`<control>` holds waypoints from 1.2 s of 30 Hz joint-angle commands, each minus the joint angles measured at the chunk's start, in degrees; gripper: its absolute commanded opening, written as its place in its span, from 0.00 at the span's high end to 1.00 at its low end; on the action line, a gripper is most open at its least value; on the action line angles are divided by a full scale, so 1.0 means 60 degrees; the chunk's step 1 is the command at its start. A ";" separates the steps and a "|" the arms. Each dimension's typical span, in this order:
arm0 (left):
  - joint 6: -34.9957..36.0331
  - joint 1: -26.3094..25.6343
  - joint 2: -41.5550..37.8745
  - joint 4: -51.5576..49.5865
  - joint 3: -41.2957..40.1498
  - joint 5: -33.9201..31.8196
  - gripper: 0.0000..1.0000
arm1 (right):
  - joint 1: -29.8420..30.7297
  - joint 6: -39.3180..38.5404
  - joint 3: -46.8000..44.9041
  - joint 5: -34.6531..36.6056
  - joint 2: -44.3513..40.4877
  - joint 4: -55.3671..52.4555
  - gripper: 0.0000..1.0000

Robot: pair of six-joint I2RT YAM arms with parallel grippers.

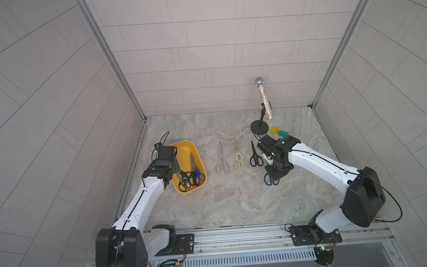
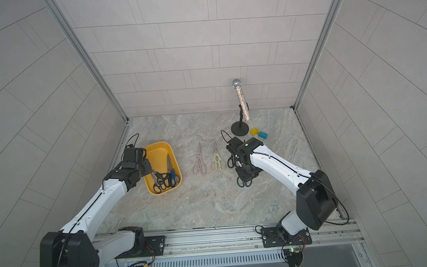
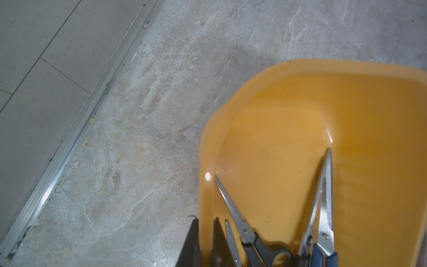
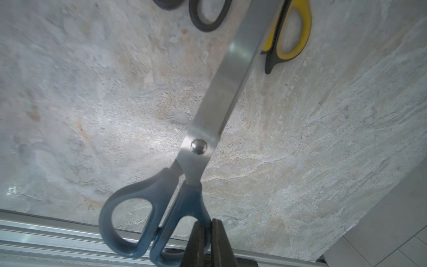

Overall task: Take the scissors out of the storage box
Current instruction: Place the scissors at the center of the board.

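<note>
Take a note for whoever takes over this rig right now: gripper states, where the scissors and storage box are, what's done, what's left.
Left gripper: shut on the side wall of the yellow storage box.
Right gripper: shut on one handle of the blue-handled scissors, outside the box, above the table.
Done: pink shears, cream shears, black-handled scissors and yellow-and-black-handled scissors lie on the table.
Left: set the held pair down; about four pairs, black-handled plus one blue-handled, lie in the box.
</note>
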 commanded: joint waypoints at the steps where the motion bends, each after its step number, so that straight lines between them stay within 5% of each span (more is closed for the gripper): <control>1: 0.0091 0.0000 -0.0244 0.0134 0.0309 0.0005 1.00 | -0.0158 -0.0032 0.0362 0.0537 0.0883 -0.0969 1.00; 15: 0.0185 -0.0004 -0.0190 0.0207 0.0338 0.0063 1.00 | -0.0164 0.0095 -0.0378 -0.0055 0.2488 -0.0543 1.00; 26: 0.0202 -0.0003 -0.0039 0.0183 0.0364 0.0119 1.00 | -0.0186 0.0472 -0.0258 0.0881 0.3567 -0.0826 1.00; 36: 0.0228 0.0003 -0.0078 0.0127 0.0362 0.0029 1.00 | -0.0190 0.0422 -0.0225 0.0990 0.3047 -0.0609 0.84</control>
